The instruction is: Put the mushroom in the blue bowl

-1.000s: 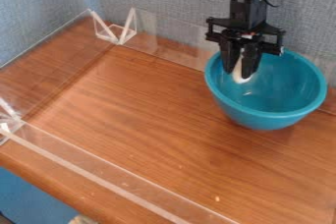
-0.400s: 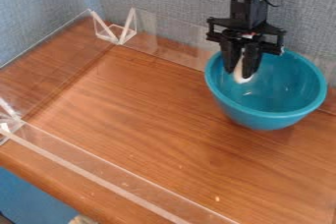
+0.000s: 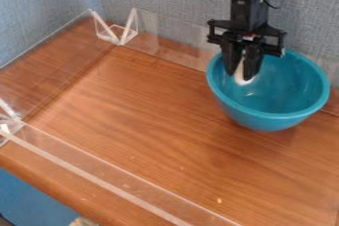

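Observation:
The teal-blue bowl (image 3: 272, 96) stands on the wooden table at the right. My black gripper (image 3: 247, 68) hangs straight down over the bowl's left rim, shut on the mushroom (image 3: 245, 64). Only the mushroom's cream-white stem shows between the fingers, reaching down into the bowl's opening. Its cap is hidden by the fingers.
A clear plastic wall (image 3: 79, 161) runs along the wooden table's (image 3: 119, 111) front and left edges, with clear triangular brackets (image 3: 122, 29) at the back left. A blue textured wall stands behind.

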`<move>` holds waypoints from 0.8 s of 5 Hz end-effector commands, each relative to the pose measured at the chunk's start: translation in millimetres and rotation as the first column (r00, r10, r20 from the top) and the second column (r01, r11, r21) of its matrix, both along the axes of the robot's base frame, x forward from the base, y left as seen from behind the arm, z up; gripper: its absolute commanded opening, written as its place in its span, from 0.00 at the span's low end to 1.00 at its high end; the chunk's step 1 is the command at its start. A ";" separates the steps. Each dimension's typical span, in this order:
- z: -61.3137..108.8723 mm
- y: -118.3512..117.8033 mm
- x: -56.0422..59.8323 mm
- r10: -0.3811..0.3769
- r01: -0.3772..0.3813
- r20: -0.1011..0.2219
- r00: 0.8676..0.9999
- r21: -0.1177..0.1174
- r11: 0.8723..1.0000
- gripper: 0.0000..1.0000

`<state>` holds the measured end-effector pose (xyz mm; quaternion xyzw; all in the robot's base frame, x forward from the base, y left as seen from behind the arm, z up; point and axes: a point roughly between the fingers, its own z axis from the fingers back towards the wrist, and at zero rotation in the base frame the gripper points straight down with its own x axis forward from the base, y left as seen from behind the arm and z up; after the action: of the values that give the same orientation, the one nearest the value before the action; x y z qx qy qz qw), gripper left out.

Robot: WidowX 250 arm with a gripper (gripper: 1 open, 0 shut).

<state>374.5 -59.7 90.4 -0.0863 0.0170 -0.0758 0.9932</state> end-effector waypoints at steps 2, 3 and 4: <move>22.6 7.1 10.3 0.012 -0.011 0.079 0.997 -0.015 1.000 0.00; 22.4 7.2 10.6 0.010 -0.009 0.081 0.997 -0.017 1.000 0.00; 22.0 7.3 10.8 0.008 -0.006 0.083 0.997 -0.020 1.000 0.00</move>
<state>376.4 -58.1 90.7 -0.0922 0.0112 -0.0767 0.9927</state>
